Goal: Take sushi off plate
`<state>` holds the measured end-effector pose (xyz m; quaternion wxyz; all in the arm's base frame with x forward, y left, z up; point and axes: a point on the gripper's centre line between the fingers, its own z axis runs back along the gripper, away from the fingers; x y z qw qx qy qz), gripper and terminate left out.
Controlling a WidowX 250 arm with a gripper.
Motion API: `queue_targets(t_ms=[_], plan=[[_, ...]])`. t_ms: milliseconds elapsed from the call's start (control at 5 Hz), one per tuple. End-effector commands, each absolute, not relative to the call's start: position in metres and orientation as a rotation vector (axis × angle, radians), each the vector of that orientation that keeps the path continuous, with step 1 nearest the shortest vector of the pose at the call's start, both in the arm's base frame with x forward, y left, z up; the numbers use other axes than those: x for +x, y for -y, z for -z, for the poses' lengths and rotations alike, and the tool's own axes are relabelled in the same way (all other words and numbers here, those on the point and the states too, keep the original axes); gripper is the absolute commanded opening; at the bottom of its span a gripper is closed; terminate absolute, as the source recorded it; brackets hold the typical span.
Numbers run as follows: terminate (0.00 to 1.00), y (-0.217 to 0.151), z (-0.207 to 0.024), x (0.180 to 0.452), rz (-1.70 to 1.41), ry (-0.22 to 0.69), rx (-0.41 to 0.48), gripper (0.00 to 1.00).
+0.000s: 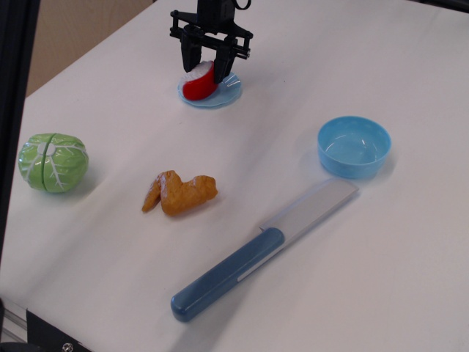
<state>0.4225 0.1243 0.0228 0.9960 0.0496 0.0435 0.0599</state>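
Note:
The sushi (198,82), glossy red with a white rice half on top, sits on the small light blue plate (226,94) at the far centre of the white table. My black gripper (203,64) comes down from above and its two fingers are closed in on the sushi's sides, one finger on the left, one on the right. The sushi is tilted and its lower red end still touches the plate.
An orange-brown chicken wing (180,193) lies mid-table. A green cabbage (53,161) stands at the left. A deeper light blue bowl (354,146) is at the right. A toy knife (258,251) with a blue handle lies in front.

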Motion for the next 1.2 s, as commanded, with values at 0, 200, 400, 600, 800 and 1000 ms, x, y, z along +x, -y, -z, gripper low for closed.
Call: queue_targets(t_ms=[0, 200, 400, 600, 800, 1000], plan=[[0.00, -0.113, -0.068, 0.414, -0.141, 0.003, 0.139, 0.00], [0.00, -0.103, -0.083, 0.397, -0.161, 0.043, 0.149, 0.00], [0.00, -0.091, -0.087, 0.374, -0.167, 0.053, 0.147, 0.00], [0.00, -0.077, -0.087, 0.358, -0.145, 0.063, 0.146, 0.00], [0.00, -0.065, -0.082, 0.344, -0.132, 0.047, 0.132, 0.00], [0.00, -0.072, -0.072, 0.332, -0.159, 0.023, 0.140, 0.00]])
